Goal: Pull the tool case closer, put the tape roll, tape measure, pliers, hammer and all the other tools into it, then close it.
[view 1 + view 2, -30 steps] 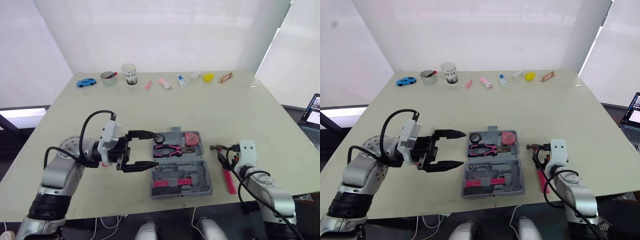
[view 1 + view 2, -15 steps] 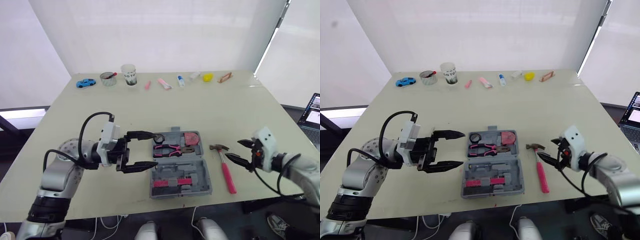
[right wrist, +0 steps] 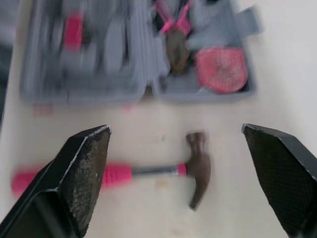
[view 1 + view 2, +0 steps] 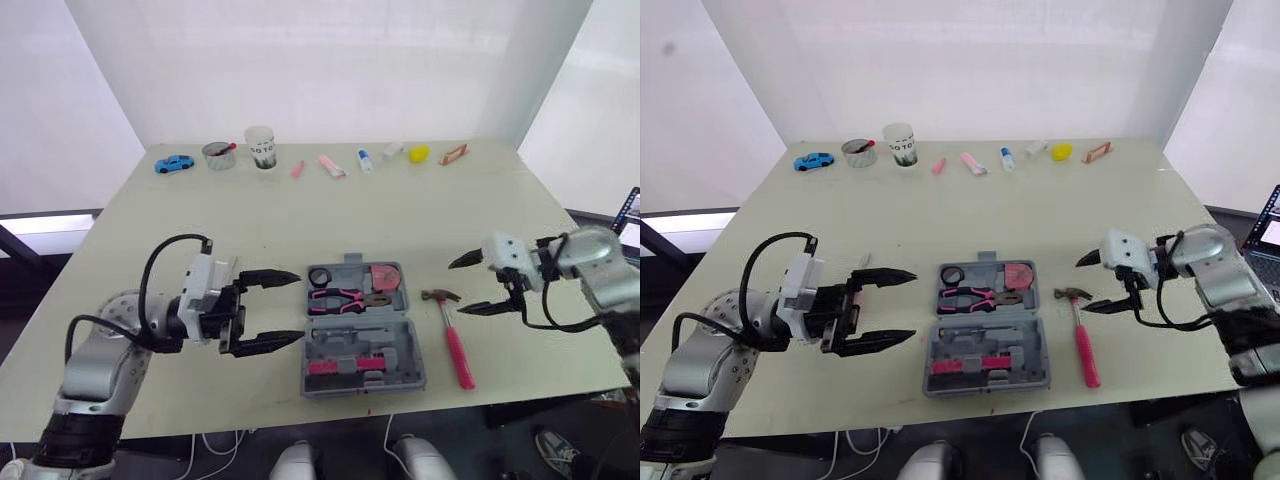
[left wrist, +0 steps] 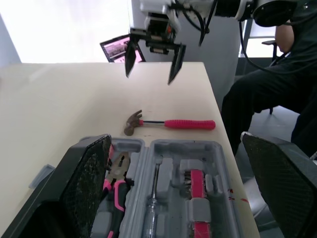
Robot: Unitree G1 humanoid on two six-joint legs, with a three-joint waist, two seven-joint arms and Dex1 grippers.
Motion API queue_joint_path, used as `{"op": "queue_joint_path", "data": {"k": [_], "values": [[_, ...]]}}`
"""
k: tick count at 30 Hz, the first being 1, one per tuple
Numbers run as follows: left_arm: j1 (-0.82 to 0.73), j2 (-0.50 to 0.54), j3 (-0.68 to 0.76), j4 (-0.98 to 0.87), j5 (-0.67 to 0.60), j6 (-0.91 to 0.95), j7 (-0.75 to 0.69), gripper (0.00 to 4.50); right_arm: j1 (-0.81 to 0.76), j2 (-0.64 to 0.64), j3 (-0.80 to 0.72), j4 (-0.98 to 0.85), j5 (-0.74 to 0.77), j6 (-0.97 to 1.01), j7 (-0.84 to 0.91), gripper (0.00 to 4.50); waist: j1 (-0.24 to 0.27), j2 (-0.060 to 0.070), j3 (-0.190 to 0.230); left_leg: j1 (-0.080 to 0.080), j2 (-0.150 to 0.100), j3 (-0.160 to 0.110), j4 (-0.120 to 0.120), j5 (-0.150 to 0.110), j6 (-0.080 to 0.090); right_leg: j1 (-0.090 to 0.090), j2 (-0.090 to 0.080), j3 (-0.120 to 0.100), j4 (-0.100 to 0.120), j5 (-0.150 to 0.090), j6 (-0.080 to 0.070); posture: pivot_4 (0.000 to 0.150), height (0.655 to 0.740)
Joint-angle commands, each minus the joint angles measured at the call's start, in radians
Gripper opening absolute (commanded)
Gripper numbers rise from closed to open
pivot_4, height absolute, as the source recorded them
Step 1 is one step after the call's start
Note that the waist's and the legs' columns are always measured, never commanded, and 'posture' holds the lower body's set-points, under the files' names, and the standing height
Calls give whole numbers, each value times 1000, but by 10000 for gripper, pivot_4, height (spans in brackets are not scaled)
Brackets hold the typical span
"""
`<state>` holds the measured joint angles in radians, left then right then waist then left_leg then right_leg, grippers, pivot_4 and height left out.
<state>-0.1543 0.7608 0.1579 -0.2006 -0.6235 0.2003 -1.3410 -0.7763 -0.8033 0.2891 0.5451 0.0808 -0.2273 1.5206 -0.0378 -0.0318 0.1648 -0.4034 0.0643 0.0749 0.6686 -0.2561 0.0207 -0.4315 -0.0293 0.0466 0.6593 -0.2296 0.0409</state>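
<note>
I am hovering my right pincer (image 4: 458, 288), wide open and empty, near the hammer (image 4: 452, 335), which is lying just right of the open tool case (image 4: 365, 340) (pliers (image 4: 335, 297) inside). My left pincer (image 4: 298, 307) is gaping empty at the case's left.

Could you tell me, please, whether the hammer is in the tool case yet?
Out. The hammer lies flat on the table on the robot's right of the open tool case, apart from it.
</note>
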Motion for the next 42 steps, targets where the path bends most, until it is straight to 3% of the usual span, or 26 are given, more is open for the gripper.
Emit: {"op": "queue_joint_path", "data": {"k": [1, 6, 12, 21, 29, 32, 39, 42], "values": [[26, -2, 31, -56, -20, -8, 23, 45000, -143, 52, 67, 229, -116, -293, 57, 44578, -2, 0, 1, 0, 0, 0, 0, 0, 0, 0, 0, 0, 0, 0, 0, 1500, 7400], [54, -6, 44, -75, -17, -14, 52, 45000, -294, 134, 217, 487, -331, -693, 16, 44578, -5, 2, 3, 1, 0, 0, 0, 0, 0, 0, 0, 0, 2, 0, 0, 1500, 7400], [82, -4, 61, -108, -27, -5, 78, 45000, -381, 192, 341, 635, -543, -907, -152, 44578, -2, 4, 4, 1, 0, 3, 0, 0, 0, 0, -2, 1, 2, 0, -1, 1500, 7400], [121, 11, 82, -145, -49, 20, 89, 45000, -482, 250, 557, 694, -930, -948, -597, 44578, -8, 5, 5, 2, 0, 3, 0, 0, -1, -1, -2, 1, 3, -1, -3, 1500, 7400], [134, 19, 84, -155, -57, 35, 92, 45000, -521, 301, 668, 734, -1094, -923, -829, 44578, -5, 5, 5, 3, 0, 5, 0, 0, -1, -1, -2, 1, 3, -2, -4, 1500, 7400], [133, 16, 83, -156, -59, 34, 95, 45000, -510, 317, 684, 742, -1112, -938, -847, 36725, -7, 3, 4, 4, 0, 5, 0, 0, -1, 0, -2, 2, 3, -2, -4, 1500, 7400], [124, 12, 76, -148, -57, 29, 94, 45000, -491, 327, 683, 745, -1119, -961, -861, 1080, -18, 0, 2, 5, 1, 5, 0, 0, -1, 0, -2, 3, 4, -2, -4, 1500, 7400], [116, 11, 72, -144, -58, 31, 92, 45000, -493, 319, 671, 752, -1105, -967, -833, 444, -24, 0, 2, 6, 1, 5, 0, 0, -1, 1, -1, 2, 4, -2, -4, 1500, 7400]]}}
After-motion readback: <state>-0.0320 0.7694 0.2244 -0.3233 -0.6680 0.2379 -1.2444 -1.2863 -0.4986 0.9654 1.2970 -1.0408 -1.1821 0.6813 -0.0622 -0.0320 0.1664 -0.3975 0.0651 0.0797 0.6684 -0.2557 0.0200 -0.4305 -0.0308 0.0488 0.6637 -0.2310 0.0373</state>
